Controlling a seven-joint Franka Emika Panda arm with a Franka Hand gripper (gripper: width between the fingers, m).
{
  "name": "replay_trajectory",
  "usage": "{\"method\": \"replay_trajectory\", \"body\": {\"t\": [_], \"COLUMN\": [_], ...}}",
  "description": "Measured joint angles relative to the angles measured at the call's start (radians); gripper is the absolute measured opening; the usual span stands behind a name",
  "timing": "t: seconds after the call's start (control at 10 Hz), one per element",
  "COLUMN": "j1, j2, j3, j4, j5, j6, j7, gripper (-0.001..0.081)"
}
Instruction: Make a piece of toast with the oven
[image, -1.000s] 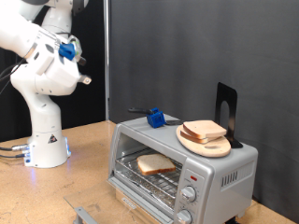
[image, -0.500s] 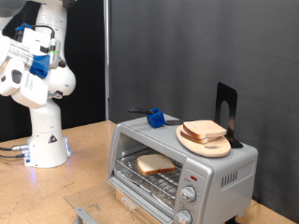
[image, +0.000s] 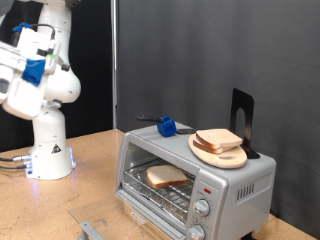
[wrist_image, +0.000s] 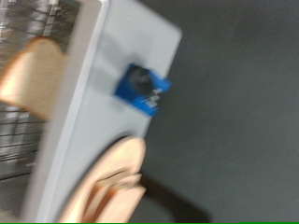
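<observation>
The silver-grey oven (image: 235, 185) stands on the wooden table at the exterior view's bottom right, with its door folded down. The piece of toast (image: 166, 176) lies on the wire rack inside. The robot's hand with blue parts (image: 35, 66) is high at the exterior view's upper left, far from the oven; I cannot make out its fingers. The blurred wrist view looks down from a distance on the oven top (wrist_image: 98, 84) and the toast (wrist_image: 33, 75); no fingers show in it.
A blue-headed tool (image: 166, 127) lies on the oven top, also in the wrist view (wrist_image: 142, 89). A wooden plate with stacked bread slices (image: 219, 143) and a black stand (image: 242, 115) sit there too. The robot base (image: 48, 150) stands at the left.
The arm has swung from pointing toward the oven away to the exterior view's left. The toast, oven and things on top have not moved.
</observation>
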Motion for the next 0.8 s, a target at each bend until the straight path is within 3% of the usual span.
{"method": "replay_trajectory", "body": {"t": [0.3, 0.8], "j1": [-0.014, -0.013], "j2": [0.097, 0.17], "j3": [0.0, 0.002], "j4": [0.04, 0.09], "j5": [-0.036, -0.113], "j6": [0.079, 0.059], "j7": [0.015, 0.013], "gripper": [0.0808, 0.0808]}}
